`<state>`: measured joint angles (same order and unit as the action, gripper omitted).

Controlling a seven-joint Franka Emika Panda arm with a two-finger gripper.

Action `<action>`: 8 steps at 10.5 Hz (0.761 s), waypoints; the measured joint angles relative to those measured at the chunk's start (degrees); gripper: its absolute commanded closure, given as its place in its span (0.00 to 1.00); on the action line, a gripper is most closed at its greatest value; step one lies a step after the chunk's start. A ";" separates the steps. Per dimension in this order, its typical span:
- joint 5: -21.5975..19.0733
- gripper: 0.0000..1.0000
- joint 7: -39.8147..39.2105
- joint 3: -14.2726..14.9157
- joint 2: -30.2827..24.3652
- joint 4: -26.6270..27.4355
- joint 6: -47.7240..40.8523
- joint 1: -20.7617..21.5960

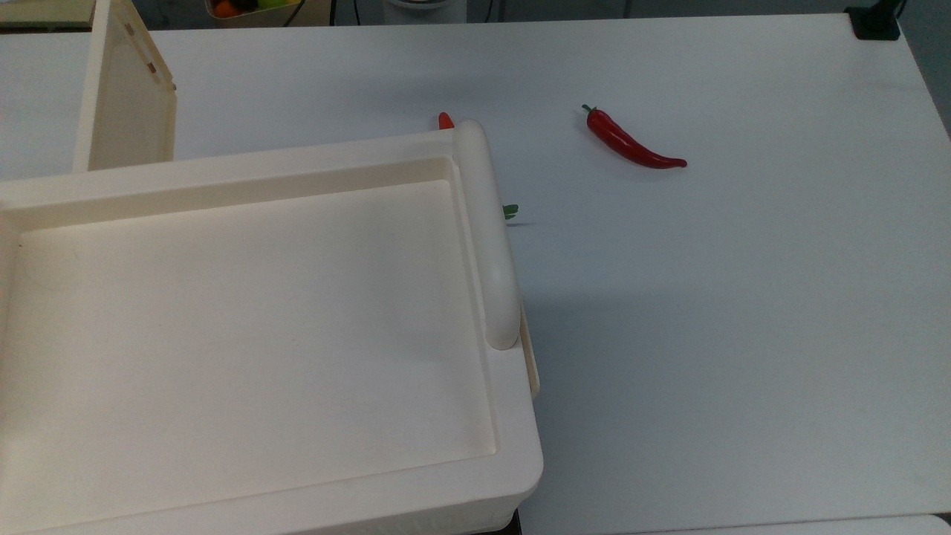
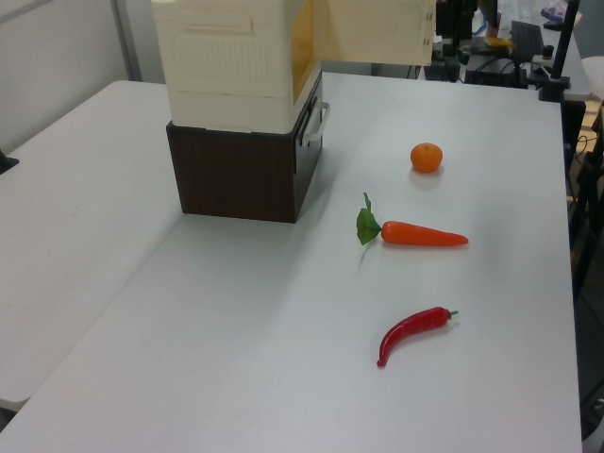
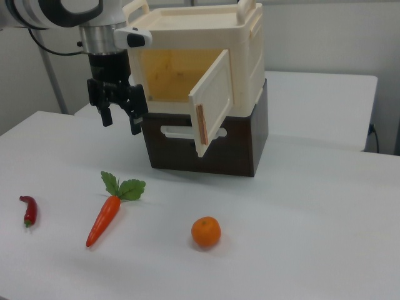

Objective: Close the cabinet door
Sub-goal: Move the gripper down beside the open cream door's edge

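The cabinet (image 3: 206,56) is a large cream box standing on a dark brown base. Its recessed top (image 1: 245,297) takes up the top view's left. The cabinet door (image 3: 212,103) stands open, hinged at the right view's right and swung out toward the camera, showing a yellowish inside. The door also appears as a thin panel with dark slots (image 1: 122,96) and at the left view's top (image 2: 373,33). My gripper (image 3: 120,122) hangs open beside the cabinet's front corner on the right view's left, apart from the door, with nothing between its fingers.
A dark brown drawer box (image 3: 206,144) carries the cabinet. On the white table (image 3: 300,237) lie a carrot (image 3: 105,219), a red chili pepper (image 3: 29,210) and an orange (image 3: 206,231). A thick rounded bar handle (image 1: 490,230) runs along the cabinet top.
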<state>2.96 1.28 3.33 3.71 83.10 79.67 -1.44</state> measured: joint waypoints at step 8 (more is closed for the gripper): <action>0.00 0.66 -1.03 0.00 -0.09 0.00 0.00 0.00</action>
<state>2.96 0.26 3.33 3.62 83.10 79.67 -1.44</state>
